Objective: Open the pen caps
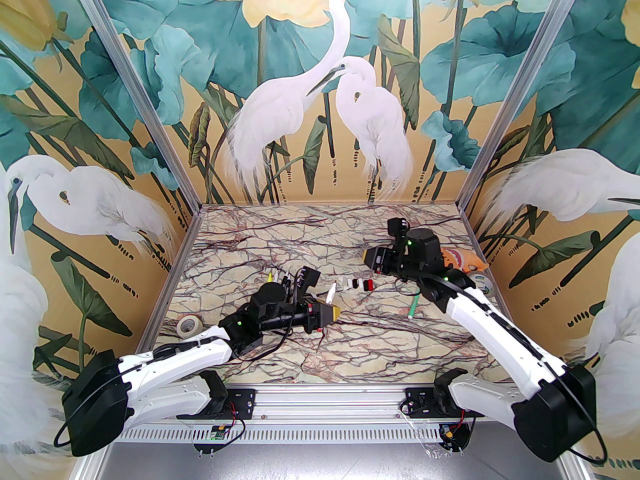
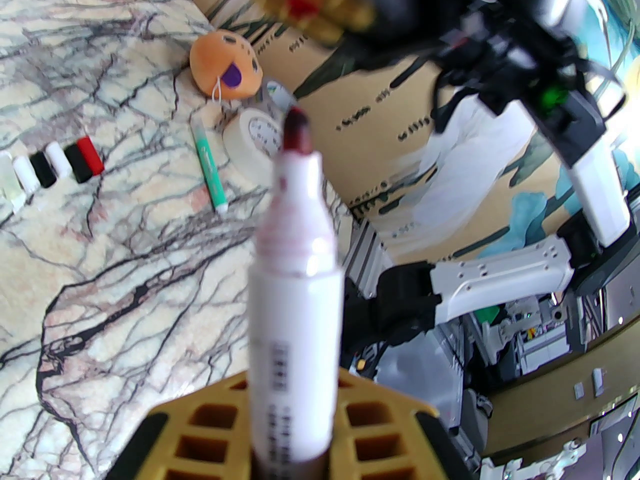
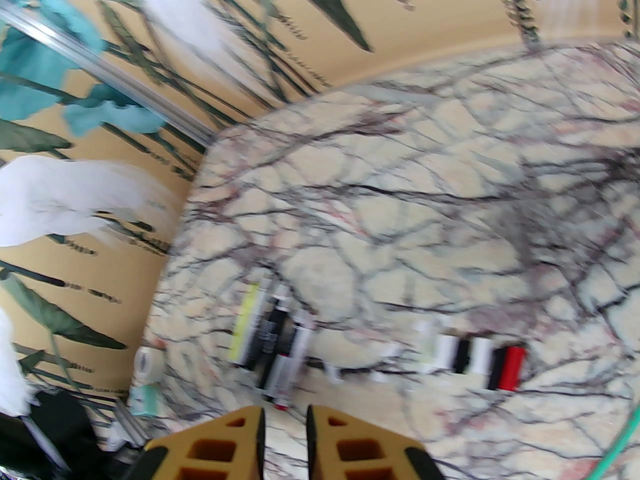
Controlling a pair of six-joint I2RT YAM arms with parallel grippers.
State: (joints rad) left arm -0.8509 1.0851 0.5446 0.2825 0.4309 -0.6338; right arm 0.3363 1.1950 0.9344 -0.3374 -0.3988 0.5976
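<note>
Marble-veined bench, walls covered in an egret-and-lotus mural, aluminium frame post in each back corner. Left tool is clenched on an uncapped white marker, dark red tip bare. Right tool is open and empty. Row of loose pen caps lies mid-bench between the tools. Green pen just right of it; orange plush at the right edge; tape roll at the left edge.

- Left gripper clamps a white marker, its bare dark-red tip pointing away from the fingers.
- Caps lie in a row ahead-left.
- Green pen and tape lie ahead, near the tip.
</note>
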